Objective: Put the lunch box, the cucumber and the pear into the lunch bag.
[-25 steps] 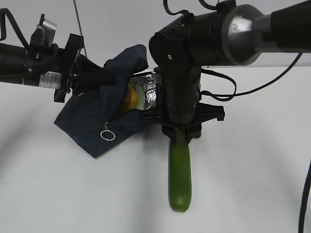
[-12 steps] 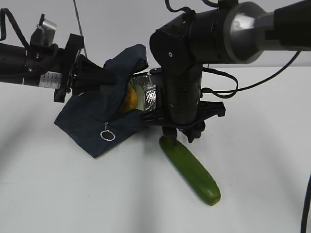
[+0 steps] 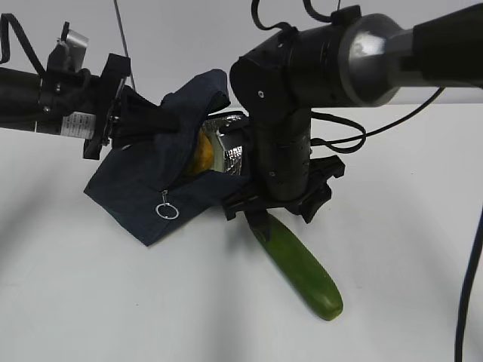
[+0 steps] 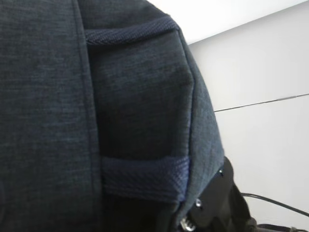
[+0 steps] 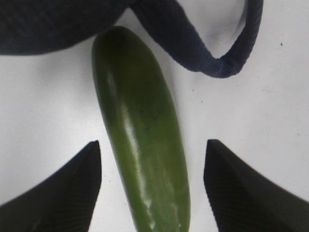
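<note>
Right tool (image 5: pixel 152 188) gapes beside cucumber (image 5: pixel 140 140); left tool (hidden) closed; no writing legible.

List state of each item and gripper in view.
lunch bag: on its side on the table, mouth open, top flap held up by the left gripper.
pear: inside the bag, partly visible.
cucumber: lying on the table outside the bag, not gripped.
left gripper: shut on the bag fabric.
right gripper: open, fingers either side of the cucumber with gaps.
lunch box: inside the bag, partly visible.
</note>
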Controlling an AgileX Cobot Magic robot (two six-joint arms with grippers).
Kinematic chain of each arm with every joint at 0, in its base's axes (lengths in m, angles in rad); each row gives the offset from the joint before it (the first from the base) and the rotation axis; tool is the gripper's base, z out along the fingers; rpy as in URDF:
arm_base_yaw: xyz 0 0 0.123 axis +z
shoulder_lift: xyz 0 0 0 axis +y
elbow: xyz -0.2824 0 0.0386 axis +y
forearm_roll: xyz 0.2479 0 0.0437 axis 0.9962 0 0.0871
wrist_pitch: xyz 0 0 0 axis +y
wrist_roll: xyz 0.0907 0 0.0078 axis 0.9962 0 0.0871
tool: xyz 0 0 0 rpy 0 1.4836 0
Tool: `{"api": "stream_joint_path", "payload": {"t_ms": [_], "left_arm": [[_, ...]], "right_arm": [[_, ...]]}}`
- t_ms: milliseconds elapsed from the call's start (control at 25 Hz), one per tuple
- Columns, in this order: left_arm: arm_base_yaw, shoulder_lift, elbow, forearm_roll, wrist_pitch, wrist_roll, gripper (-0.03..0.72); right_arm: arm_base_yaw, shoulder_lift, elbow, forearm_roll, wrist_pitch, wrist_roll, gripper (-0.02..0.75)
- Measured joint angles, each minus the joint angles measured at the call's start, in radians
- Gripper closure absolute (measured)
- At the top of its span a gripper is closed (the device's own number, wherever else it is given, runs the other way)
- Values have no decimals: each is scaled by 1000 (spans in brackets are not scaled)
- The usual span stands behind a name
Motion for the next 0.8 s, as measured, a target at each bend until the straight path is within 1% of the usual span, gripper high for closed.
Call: {"api": "stream_joint_path", "payload": {"t_ms": [200, 800], "left_arm": [[0, 0, 0, 25, 0, 0, 686], [0, 0, 0, 28, -1, 0, 686]], "right_arm": [[0, 34, 0, -10, 0, -25, 226], [-8, 116, 0, -26, -14, -74, 225]]}}
